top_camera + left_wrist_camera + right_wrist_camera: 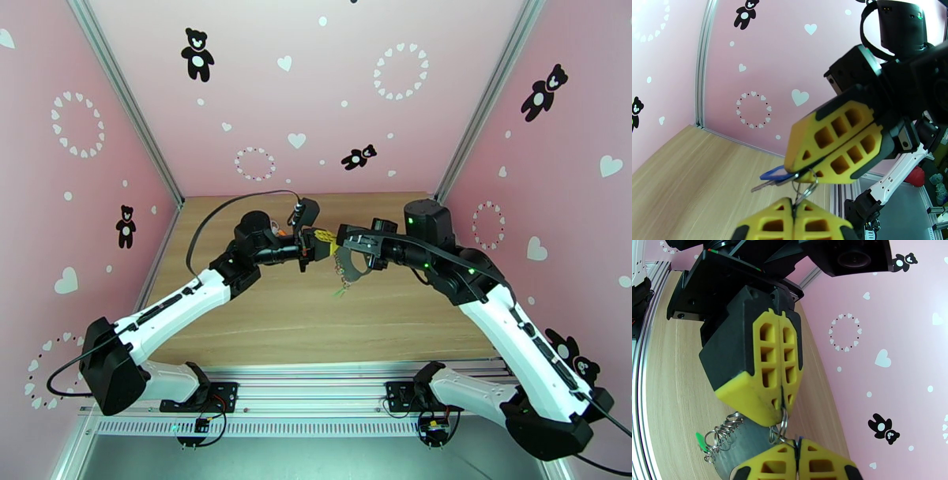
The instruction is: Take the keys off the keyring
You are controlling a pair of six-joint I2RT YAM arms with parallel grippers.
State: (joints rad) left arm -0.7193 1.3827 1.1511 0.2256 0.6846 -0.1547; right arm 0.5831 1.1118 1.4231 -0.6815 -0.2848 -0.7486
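Both arms meet mid-air over the middle of the counter, tips nearly touching. Left jaws are pressed together, pinching a thin metal ring. Left wrist view shows it clearly, w/ the ring poking up from btwn the yellow pads. Right jaws are squeezed tight too, nipping the blue-tag key at its tag, and the blade juts out sideways, free. That key sits on the same ring, so the two sets of jaws are just beside each other w/ the ring bridging them. The keyring, a dark strap loop, hangs below the jaws, off the counter. Right wrist view has a chain of small rings bunched along the strap's side. The green-tag key dangles at the chain's outer end. Can't tell if that key's blade touches the strap.
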